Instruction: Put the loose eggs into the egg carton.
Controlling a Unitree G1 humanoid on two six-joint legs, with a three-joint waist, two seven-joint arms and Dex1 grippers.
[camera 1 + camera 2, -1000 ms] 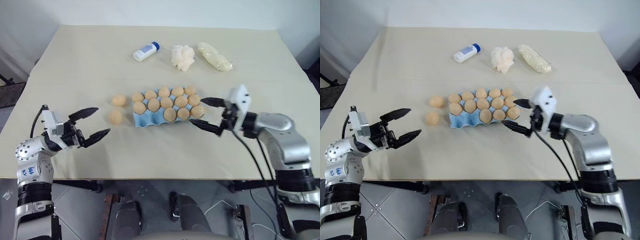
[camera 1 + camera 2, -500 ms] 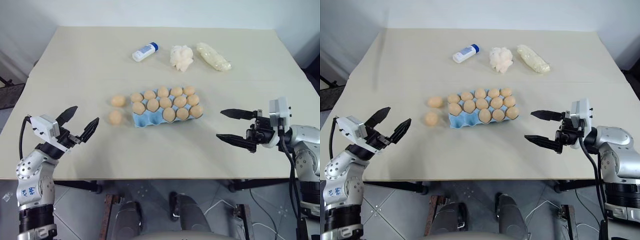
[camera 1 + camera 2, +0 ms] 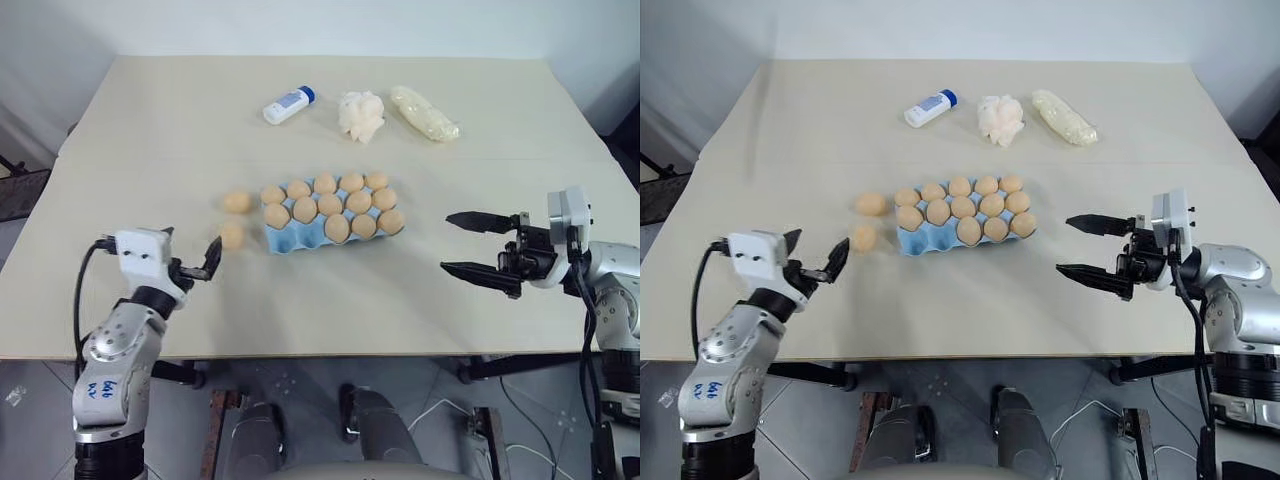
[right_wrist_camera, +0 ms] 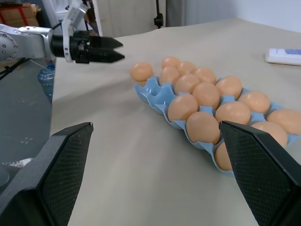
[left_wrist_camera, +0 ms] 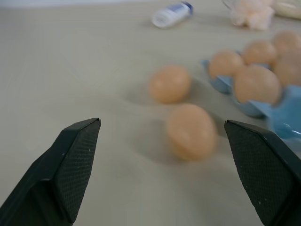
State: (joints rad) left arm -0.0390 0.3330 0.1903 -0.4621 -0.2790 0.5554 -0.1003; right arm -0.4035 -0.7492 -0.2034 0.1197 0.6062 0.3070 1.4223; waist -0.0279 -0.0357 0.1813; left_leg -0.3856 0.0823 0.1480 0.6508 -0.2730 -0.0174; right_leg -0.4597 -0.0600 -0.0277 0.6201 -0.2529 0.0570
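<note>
Two loose eggs point(image 3: 237, 202) point(image 3: 232, 235) are found on the table point(image 3: 150, 130) just to the left of the light blue egg carton point(image 3: 300, 238), whose cups are all but two filled with eggs. The left gripper point(image 3: 190, 268) is held with jaws spread wide and empty, near the closer loose egg. The right gripper point(image 3: 465, 243) is likewise spread wide and empty, well apart from the carton's right end.

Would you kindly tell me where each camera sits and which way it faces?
Head pair: looks down over the table; both arms show, egg carton central.
Left wrist: along the open left tool toward two loose eggs.
Right wrist: along the open right tool across the carton to the left tool.
All share the carton.
</note>
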